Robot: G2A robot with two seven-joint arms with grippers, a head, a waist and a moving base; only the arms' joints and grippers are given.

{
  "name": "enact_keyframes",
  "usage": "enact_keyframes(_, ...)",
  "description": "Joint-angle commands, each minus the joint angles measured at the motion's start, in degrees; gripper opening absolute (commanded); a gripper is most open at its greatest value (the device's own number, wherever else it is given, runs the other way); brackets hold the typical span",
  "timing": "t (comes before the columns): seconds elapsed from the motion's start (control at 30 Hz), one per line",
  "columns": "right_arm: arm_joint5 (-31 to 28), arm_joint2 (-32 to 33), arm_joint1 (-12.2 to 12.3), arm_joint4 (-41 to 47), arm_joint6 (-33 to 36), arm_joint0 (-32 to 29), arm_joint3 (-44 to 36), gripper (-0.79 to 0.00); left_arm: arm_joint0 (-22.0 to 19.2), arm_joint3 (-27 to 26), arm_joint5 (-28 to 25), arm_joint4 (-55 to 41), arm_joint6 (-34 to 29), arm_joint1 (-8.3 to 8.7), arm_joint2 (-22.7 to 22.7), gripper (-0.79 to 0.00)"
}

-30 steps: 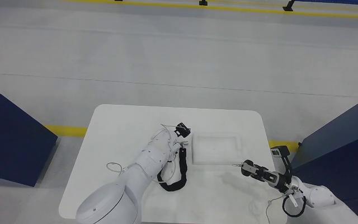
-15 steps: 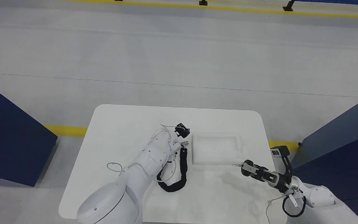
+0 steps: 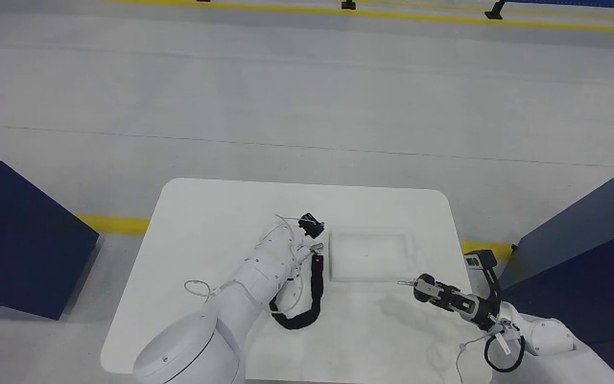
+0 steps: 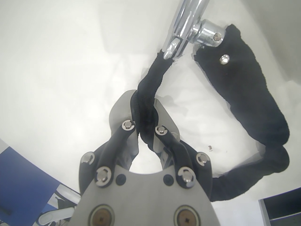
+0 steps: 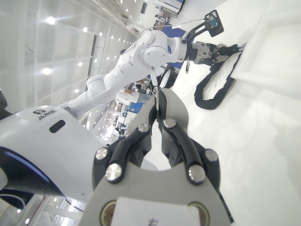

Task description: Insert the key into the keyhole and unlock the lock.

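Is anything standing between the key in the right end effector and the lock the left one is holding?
Yes, partly. The white tray lies between the key, pinched in the right end effector, and the lock, held by its black sleeve in the left end effector. A straight path likely crosses its corner.

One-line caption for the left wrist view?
Left hand shut on the black-sleeved cable, chrome lock body beyond, on the white table.

The lock cylinder (image 4: 191, 10) is seen as glossy polished metal, the chain sleeve (image 4: 247, 90) as rough black woven cloth. The table (image 3: 192, 250), lower centre from above, is finished matt white and smooth.
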Motion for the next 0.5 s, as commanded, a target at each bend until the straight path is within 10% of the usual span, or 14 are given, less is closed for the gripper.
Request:
enact_keyframes(0.0,0.0,0.0,0.0,0.0,0.0,0.0,0.0,-0.785,0.1,-0.2,1.5,0.9,0.9,0.0,0.3,-0.785)
enact_keyframes(0.47,0.0,0.0,0.0,0.0,0.0,0.0,0.0,-0.785,1.8,-3.2,20.1,10.8,11.0,0.7,3.0,-0.785)
